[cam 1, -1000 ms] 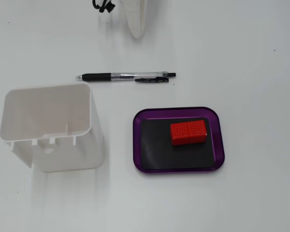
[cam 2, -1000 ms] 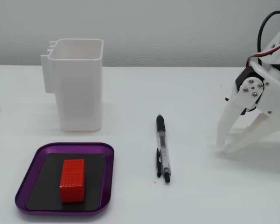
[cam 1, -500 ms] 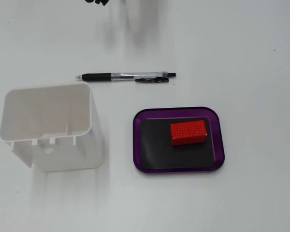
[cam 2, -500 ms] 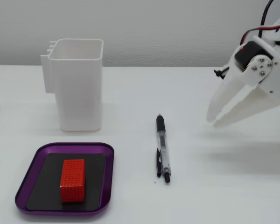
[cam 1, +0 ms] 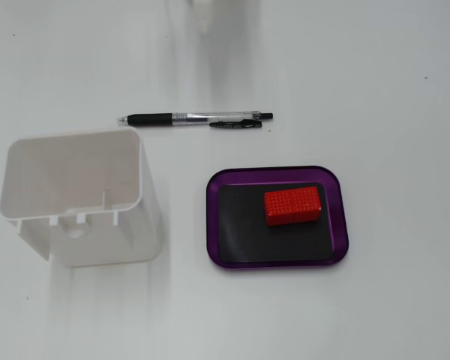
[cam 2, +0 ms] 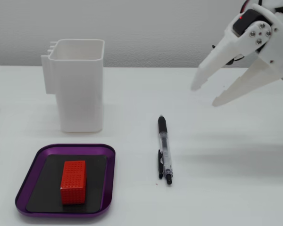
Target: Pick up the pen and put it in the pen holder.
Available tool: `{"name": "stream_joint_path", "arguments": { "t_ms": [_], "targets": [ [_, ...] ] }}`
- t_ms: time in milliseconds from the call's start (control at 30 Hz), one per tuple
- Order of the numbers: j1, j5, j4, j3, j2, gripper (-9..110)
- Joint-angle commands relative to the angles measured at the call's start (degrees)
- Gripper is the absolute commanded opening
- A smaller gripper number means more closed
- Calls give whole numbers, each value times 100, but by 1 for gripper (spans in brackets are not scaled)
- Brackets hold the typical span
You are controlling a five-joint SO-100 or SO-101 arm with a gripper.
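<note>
A black and clear pen (cam 1: 195, 118) lies flat on the white table; in a fixed view (cam 2: 164, 150) it lies at the centre with its grip end toward the back. The white pen holder (cam 2: 80, 94) stands upright to the pen's left, and it looks empty from above (cam 1: 105, 240). My white gripper (cam 2: 205, 95) hangs open and empty in the air at the upper right, above and to the right of the pen, touching nothing. Only a blurred white tip (cam 1: 202, 15) shows at the top edge of the top-down view.
A purple tray (cam 2: 66, 147) with a black inlay holds a red block (cam 2: 73, 181) at the front left, in front of the holder. From above, the tray (cam 1: 277, 171) and block (cam 1: 292, 205) lie to the holder's right, below the pen.
</note>
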Motion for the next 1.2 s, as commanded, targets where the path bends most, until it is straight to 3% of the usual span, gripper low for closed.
{"name": "stream_joint_path", "arguments": {
  "t_ms": [0,267,433,1167],
  "targets": [
    [0,290,141,-1046,-1415,13],
    [-9,325,220,-2092,-3850,17],
    [53,334,-352,-2250,-4711,17],
    [62,299,-1872,-2259,-6258,17]
  ]
}}
